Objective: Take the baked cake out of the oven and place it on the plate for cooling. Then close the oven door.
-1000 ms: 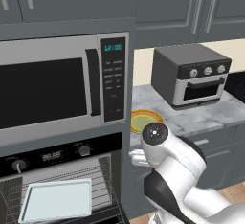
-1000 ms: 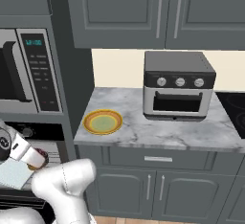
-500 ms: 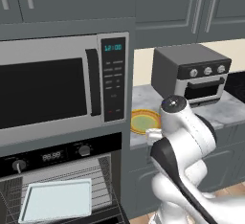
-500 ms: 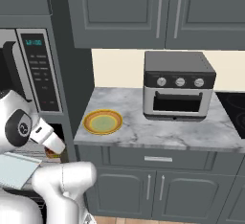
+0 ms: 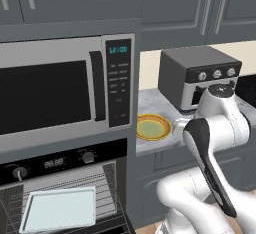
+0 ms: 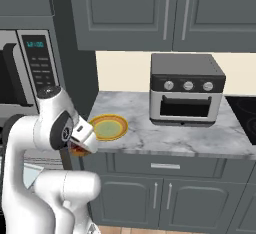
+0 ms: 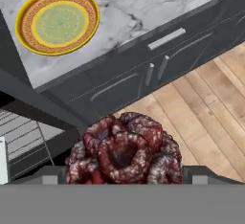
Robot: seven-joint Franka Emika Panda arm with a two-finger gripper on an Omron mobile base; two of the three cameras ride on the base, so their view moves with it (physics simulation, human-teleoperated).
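The baked cake [image 7: 125,150], small, round and dark reddish-brown, sits between my gripper's [image 7: 125,175] two fingers, and the gripper is shut on it. In the right base view the gripper [image 6: 82,143] holds the cake [image 6: 78,151] just off the counter's front left corner, slightly below and left of the plate [image 6: 108,127]. The plate [image 7: 57,21] has a yellow-orange rim and a pale green centre and lies bare on the marble counter [image 5: 153,127]. The oven [image 5: 55,163] stands open with its wire racks showing. The oven door is out of view.
A pale blue-grey baking tray [image 5: 59,209] lies on the oven rack. The microwave [image 5: 50,90] sits above the oven. A grey toaster oven [image 6: 186,87] stands on the counter right of the plate, with a cooktop [image 6: 245,113] beyond it. Grey cabinets and a wooden floor lie below.
The arm has swung right and upward from the oven front toward the counter, carrying the cake. The plate, tray and toaster oven have stayed put.
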